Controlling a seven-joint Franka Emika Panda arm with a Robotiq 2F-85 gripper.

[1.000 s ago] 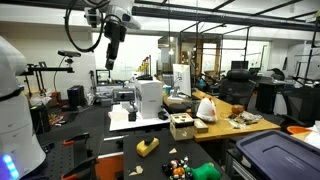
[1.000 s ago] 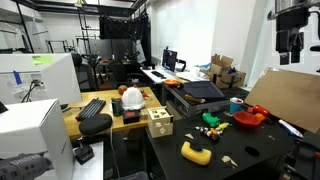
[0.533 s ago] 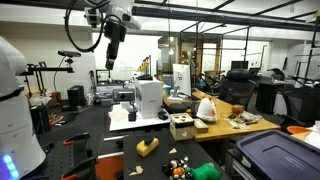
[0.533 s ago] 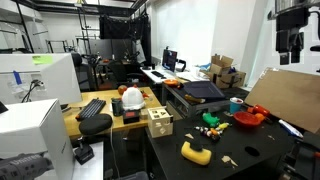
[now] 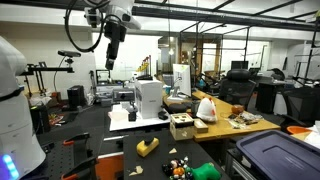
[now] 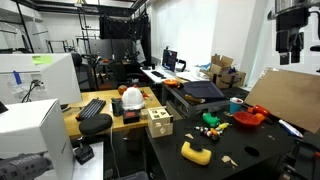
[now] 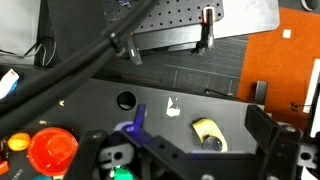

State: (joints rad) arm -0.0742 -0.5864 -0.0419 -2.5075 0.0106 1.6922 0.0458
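Claw (image 5: 110, 63) hangs high above the black surface (image 6: 250, 150), fingers apart and holding nothing. The nearest item is a yellow toy (image 6: 196, 152), which lies flat near the surface's edge by the wooden block (image 6: 158, 122). Its long axis slants across that corner. Which end leads cannot be told.

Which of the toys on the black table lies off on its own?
The yellow toy. It lies alone on the black table, while the green toy and the red toy sit close together further back.
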